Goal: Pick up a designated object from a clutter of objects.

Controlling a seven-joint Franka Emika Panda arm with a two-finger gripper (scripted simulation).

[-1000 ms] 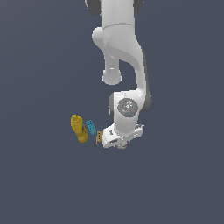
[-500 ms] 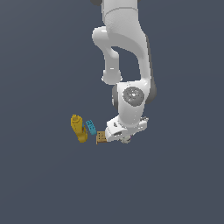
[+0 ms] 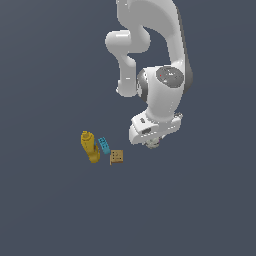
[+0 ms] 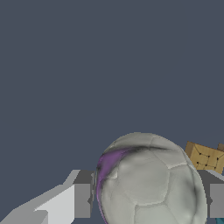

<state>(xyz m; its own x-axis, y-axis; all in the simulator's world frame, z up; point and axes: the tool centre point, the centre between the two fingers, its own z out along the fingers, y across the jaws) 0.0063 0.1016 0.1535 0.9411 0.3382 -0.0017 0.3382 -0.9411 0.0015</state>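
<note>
The tool (image 4: pixel 148 199) grips the grey-white ball (image 4: pixel 151 181) between its two fingers (image 4: pixel 81 199), one pressed on each side. In the exterior view the ball (image 3: pixel 153 144) sits under the wrist, apart from the tan dotted cube (image 3: pixel 117 157), blue studded brick (image 3: pixel 104 145) and yellow bottle (image 3: pixel 89 146) on the counter (image 3: pixel 50 200).

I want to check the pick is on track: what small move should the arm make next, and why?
Probably keep lifting straight up with the grip unchanged. In the wrist view the grey-white ball sits between the gripper fingers, both pads against it. In the exterior view the hand is already above and to the right of the tan cube, blue brick and yellow bottle, so nothing blocks a rise.
</note>
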